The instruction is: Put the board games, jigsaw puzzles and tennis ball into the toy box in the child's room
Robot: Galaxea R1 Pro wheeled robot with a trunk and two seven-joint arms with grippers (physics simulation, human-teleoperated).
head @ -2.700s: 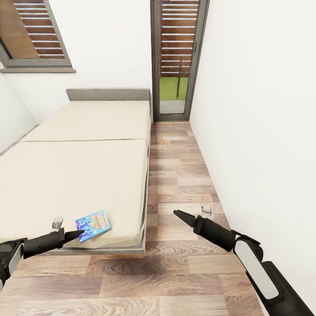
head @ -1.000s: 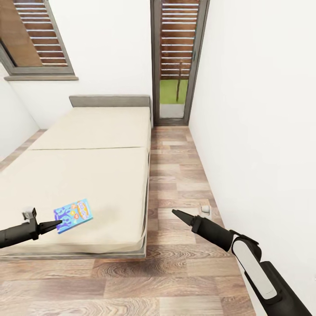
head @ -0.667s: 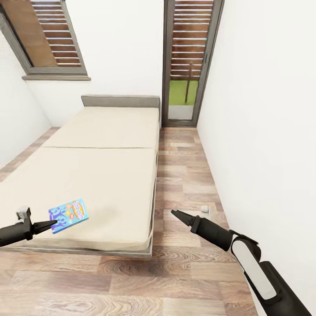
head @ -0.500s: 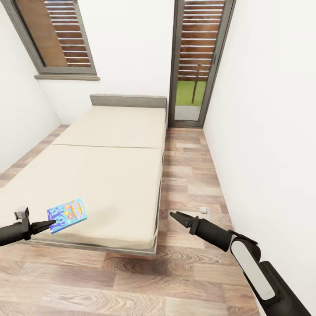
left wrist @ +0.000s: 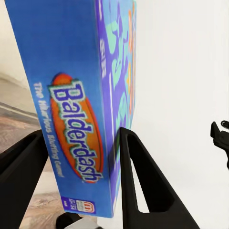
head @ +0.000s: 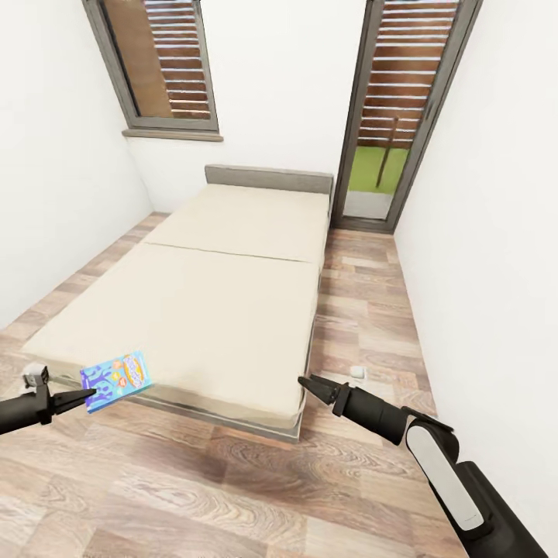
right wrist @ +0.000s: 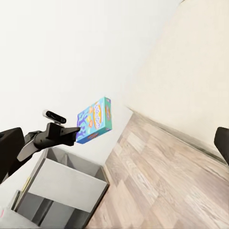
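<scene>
The blue board game (left wrist: 81,105) reads "Balderdash" in pale-outlined purple letters on an orange oval along its narrow side, with a smaller white line beside it, partly readable as "The Hilarious ... Game", and a small red maker's mark near one end — too small to read. Its broad face carries purple and teal figures with orange lettering. The left gripper (head: 87,394) pinches the box, one black finger (left wrist: 143,181) flat on the printed face and the other on the back. In the head view the box (head: 116,378) is held off the mattress at the near left corner of the bed (head: 232,310), its long axis running away from the gripper toward the right and slightly up, printed face up toward the camera. The right wrist view shows the same box (right wrist: 94,120) standing on edge out from the left arm, before a white wall, with a grey cabinet (right wrist: 67,191) below it. The right gripper (head: 308,383) hangs over the wood floor (head: 232,480) off the bed's near right corner, holding nothing, its fingers parted. A small white object (head: 356,372) just beyond it is the gripper's own camera. A grey headboard (head: 267,178) closes the far end of the bed, between a shuttered window (head: 159,70) and a glazed door (head: 395,116).
</scene>
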